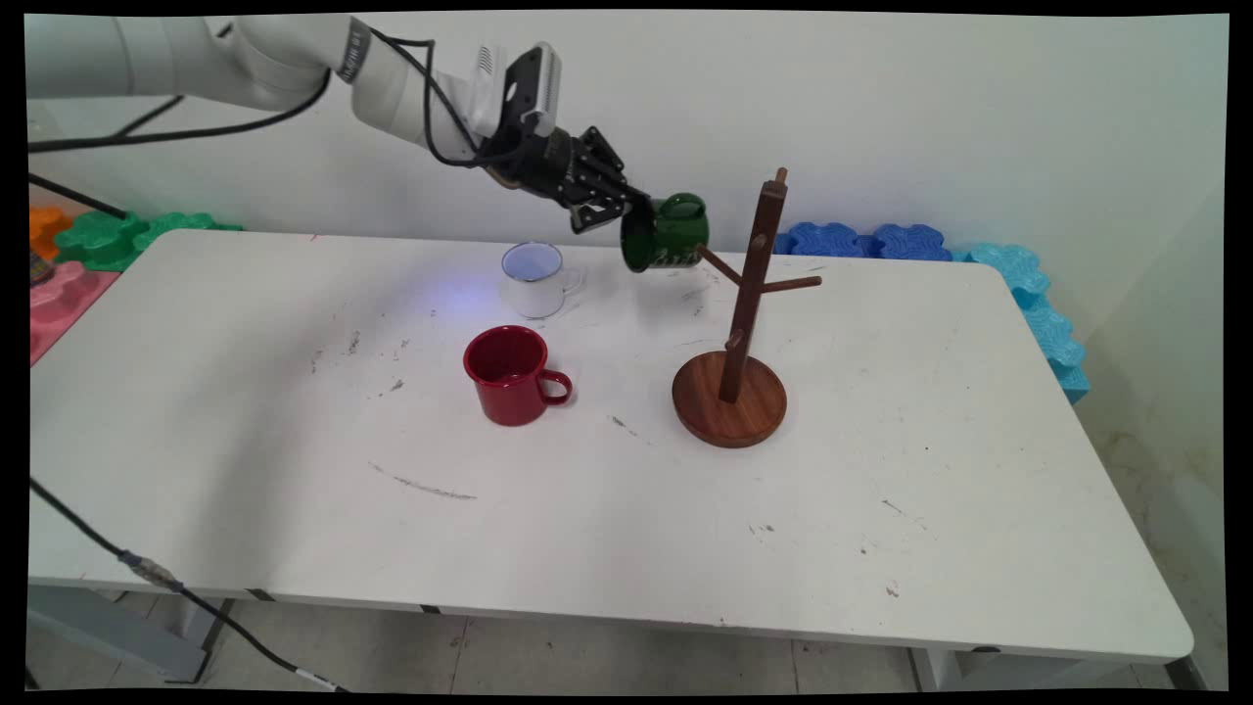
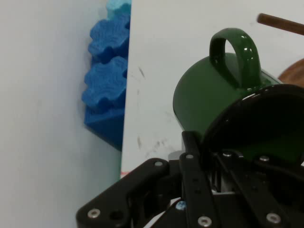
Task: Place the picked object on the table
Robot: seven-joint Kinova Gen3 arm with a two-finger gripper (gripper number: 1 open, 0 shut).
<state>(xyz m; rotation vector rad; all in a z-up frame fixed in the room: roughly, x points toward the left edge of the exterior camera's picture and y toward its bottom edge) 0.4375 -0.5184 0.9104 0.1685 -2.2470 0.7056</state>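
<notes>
while the gripper (image 1: 626, 208) is clamped on the rim of the green mug (image 1: 669, 233), the mug hangs tipped in the air at ten o'clock of the wooden mug tree (image 1: 746, 323). it looks stiff, light and glossy, likely slippery; the rim suits pinching.

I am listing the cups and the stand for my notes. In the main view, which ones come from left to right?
red mug → white mug → green mug, held off the table in the hand → wooden mug tree
</notes>
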